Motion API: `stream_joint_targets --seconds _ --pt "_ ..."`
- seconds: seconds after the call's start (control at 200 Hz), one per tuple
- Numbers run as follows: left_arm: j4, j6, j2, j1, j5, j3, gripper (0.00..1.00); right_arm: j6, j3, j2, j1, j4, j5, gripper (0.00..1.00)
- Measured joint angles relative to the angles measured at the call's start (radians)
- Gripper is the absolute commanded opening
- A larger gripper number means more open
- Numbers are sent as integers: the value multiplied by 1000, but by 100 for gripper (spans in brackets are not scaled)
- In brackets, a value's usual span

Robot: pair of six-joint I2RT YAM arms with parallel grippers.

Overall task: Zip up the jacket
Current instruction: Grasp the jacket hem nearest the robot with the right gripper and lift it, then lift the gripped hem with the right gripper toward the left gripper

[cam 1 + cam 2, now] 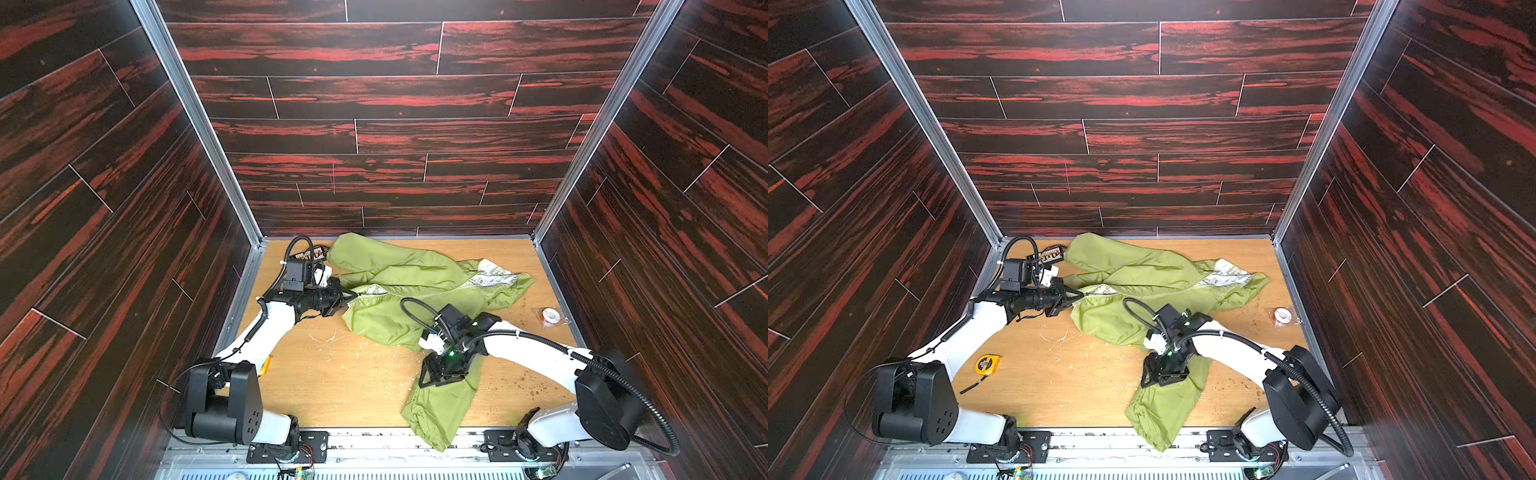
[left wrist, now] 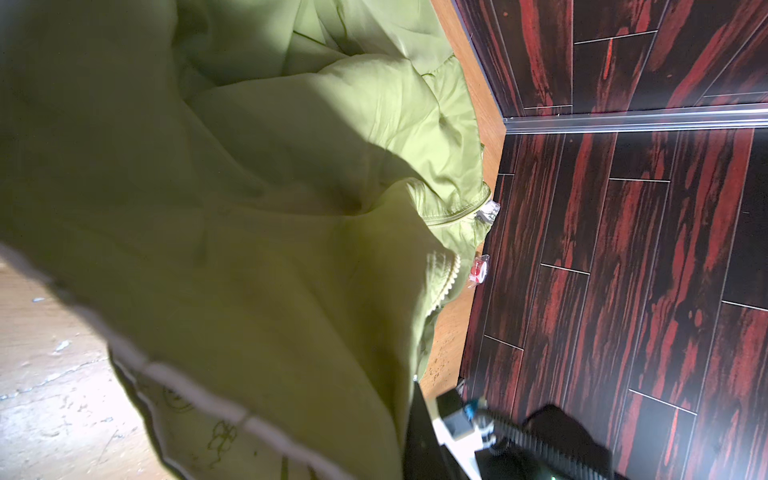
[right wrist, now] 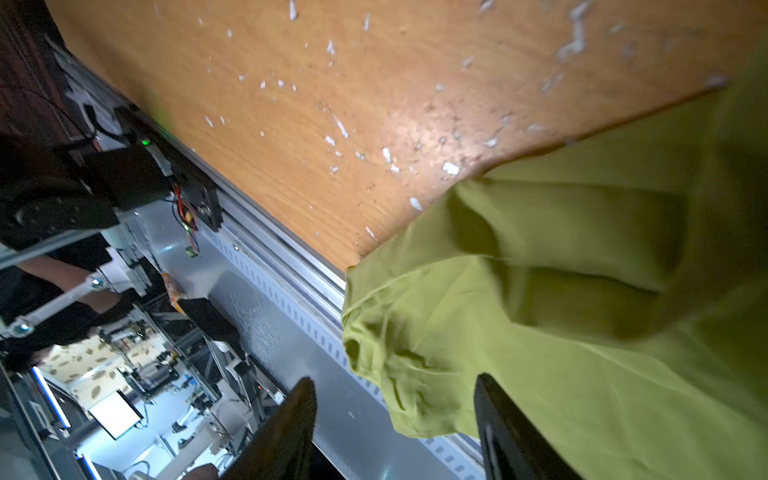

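The olive-green jacket (image 1: 415, 274) (image 1: 1142, 274) lies crumpled across the back half of the wooden table, its pale printed lining (image 1: 492, 276) showing at the right. One sleeve (image 1: 436, 411) (image 3: 540, 332) trails toward me and hangs over the front edge. My left gripper (image 1: 352, 296) (image 1: 1081, 296) is shut on the jacket's left edge, where the front zipper line begins. In the left wrist view, fabric (image 2: 249, 249) hides the jaws apart from one dark finger (image 2: 417, 436). My right gripper (image 1: 436, 380) (image 1: 1158, 378) (image 3: 395, 419) hovers open over the sleeve, its cuff just beyond the fingertips.
A white and red tape roll (image 1: 550, 316) (image 1: 1283, 316) (image 2: 478, 270) sits near the right wall. A yellow tape measure (image 1: 987, 365) lies by the left arm. A dark patterned packet (image 1: 309, 252) rests at the back left. White scraps litter the table (image 1: 332, 374). Dark walls enclose three sides.
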Motion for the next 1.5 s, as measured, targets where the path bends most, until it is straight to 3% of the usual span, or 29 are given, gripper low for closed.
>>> stream_joint_targets --seconds 0.301,0.561,0.631,0.796,0.902,1.072,1.242,1.413,1.503 --pt "-8 2 0 0 0 0 0 -7 64 24 137 -38 32 61" --pt "-19 0 9 0 -3 0 0 3 72 149 240 -19 60 58" --pt "-22 0 19 0 -3 0 0 23 67 169 256 8 85 49" --pt "-30 0 28 0 -4 0 0 92 42 194 262 58 209 10" --pt "-31 0 28 0 -3 1 0 125 60 192 250 62 277 0" --pt "-31 -5 28 0 -2 6 0 130 178 157 156 96 296 0" --pt "-25 -21 32 0 3 37 0 132 305 122 51 225 186 0" --pt "-17 -28 39 0 14 74 0 128 335 194 52 333 24 35" --pt "-16 -29 41 0 24 80 0 127 300 222 46 363 -23 45"
